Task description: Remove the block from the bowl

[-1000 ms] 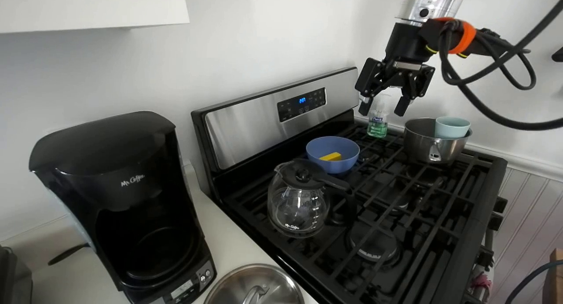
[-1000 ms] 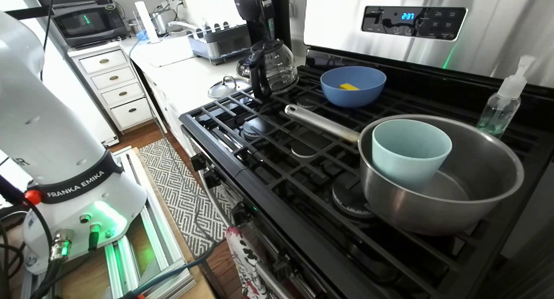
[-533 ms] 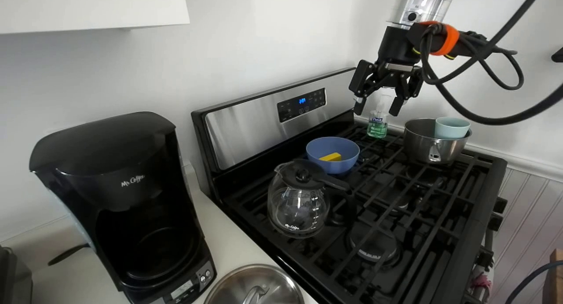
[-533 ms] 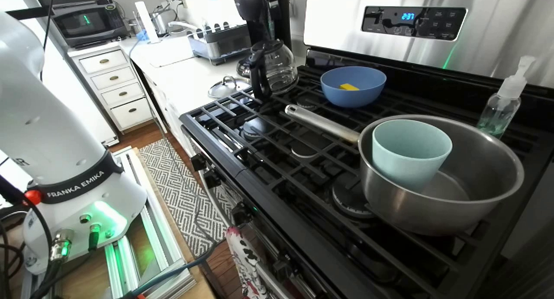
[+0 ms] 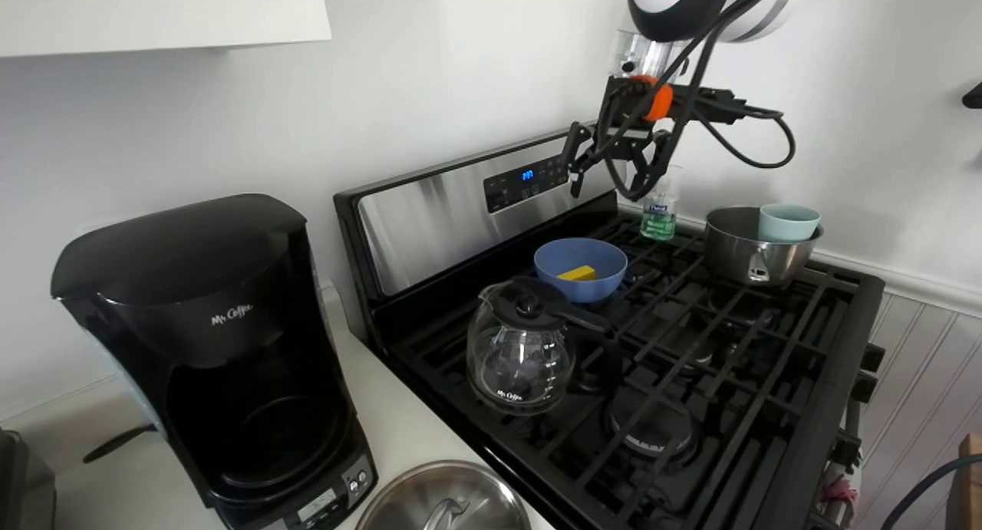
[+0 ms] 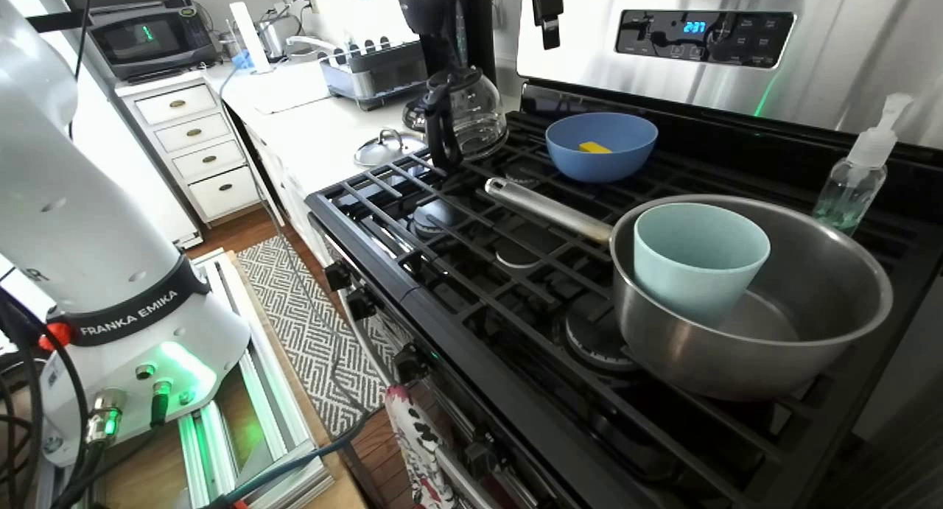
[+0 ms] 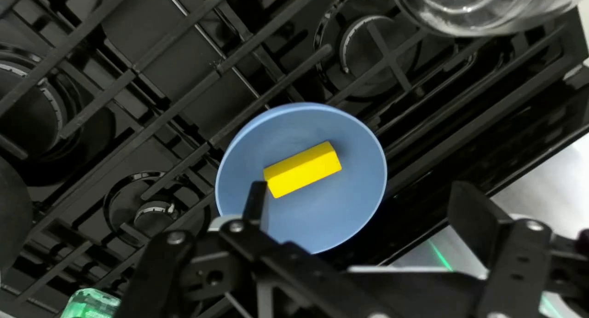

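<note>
In an exterior view, your arm comes in from the top edge, a white joint of it high above the stove, and the gripper hangs beneath, pointing down. Its two fingers are spread wide, with a free gap between them. An orange band wraps part of the wrist assembly. You see the gripper there in front of the right end of the steel back panel, higher than the blue bowl and well apart from it.

The yellow block lies in that bowl, long side down on the bottom. Seen from the wrist, the block shows between your fingers, closer to one of them: that finger overlaps the bowl, its tip appearing just beside the block's left end, while the opposite finger shows past the rim, over the back of the stove.

In an exterior view you get only one black fingertip at the top edge, while the arm's white base stands at the left, its body rising out of frame. The bowl sits on the stove near the glass carafe but apart from it; a pale turquoise cup rests inside the steel pot, with a pump bottle near the pot
</note>
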`<state>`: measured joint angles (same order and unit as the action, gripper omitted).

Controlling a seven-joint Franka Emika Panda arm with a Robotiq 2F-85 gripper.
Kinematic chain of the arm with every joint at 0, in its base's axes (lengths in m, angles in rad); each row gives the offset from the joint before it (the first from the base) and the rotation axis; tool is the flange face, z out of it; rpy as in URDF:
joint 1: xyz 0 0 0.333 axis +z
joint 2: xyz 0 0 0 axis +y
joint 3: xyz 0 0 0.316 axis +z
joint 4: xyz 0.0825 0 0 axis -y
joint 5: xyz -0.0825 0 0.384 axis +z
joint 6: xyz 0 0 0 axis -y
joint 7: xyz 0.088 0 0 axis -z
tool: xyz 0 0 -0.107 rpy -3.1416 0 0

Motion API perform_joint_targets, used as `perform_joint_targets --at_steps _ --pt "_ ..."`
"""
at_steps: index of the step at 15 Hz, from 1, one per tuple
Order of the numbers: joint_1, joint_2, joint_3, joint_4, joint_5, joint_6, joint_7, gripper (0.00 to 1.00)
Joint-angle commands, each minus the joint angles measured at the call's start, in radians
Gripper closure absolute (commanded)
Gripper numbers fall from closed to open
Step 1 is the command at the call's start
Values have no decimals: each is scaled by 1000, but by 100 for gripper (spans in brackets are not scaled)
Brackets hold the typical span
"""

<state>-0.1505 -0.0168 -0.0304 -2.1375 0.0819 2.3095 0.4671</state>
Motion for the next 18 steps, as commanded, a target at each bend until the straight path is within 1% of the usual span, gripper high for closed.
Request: perform_joint_targets --at_steps 1,5,6,9,12,15,18 --pt "24 27 -27 21 0 -1 2 0" --pt "29 25 -29 20 0 -2 -1 0" --pt "30 43 -29 41 -14 -13 38 0" --pt "33 152 -36 137 -26 -31 155 0" --pt "34 276 -55 238 11 -58 193 0" --pt "38 390 -85 328 9 -75 235 0" --pt "42 473 -109 394 13 -99 266 0"
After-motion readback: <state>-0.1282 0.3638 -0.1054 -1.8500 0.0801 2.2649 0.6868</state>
